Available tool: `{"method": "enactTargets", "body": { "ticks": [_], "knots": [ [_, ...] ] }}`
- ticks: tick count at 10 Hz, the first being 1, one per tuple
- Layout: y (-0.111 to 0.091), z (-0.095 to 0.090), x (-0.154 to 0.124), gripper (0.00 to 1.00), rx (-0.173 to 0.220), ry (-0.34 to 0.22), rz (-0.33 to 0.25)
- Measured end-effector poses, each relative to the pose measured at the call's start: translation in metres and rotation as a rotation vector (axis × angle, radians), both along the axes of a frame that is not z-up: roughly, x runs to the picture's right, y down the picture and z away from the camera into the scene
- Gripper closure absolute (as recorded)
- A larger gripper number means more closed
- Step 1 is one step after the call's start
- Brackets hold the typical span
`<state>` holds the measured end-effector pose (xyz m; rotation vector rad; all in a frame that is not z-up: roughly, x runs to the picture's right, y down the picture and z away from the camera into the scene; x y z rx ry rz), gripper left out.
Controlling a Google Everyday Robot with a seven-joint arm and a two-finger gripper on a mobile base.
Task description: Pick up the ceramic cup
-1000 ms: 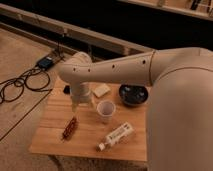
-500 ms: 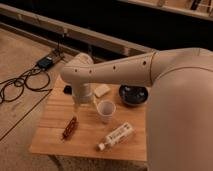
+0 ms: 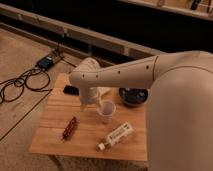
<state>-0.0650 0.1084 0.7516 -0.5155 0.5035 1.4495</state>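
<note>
Since the earlier frames the arm has eased slightly to the right, bringing the gripper a little closer to the cup; the cup and everything else on the table have kept their places

The gripper hangs downward from the wrist over the middle of the table, just to the left of the cup and not touching it. Whether it is wide or narrow cannot be told from this view, and it holds nothing that can be seen

The cup is small and white. It stands upright near the centre of the wooden table with its round rim facing up. Behind it and to the right sits a dark bowl, which is larger than the cup and apart from it. A white bottle with a label lies on its side near the front edge, in front of the cup. A brown bar lies at the front left, and a dark flat thing rests near the back left edge

Black cables and a small blue box lie on the floor to the left of the table
</note>
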Motion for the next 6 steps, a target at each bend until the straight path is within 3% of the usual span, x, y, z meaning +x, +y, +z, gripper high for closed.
{"method": "enactTargets", "body": {
  "ticks": [6],
  "knots": [
    [0.010,0.040,0.014,0.35,0.018,0.003,-0.010]
  ]
}}
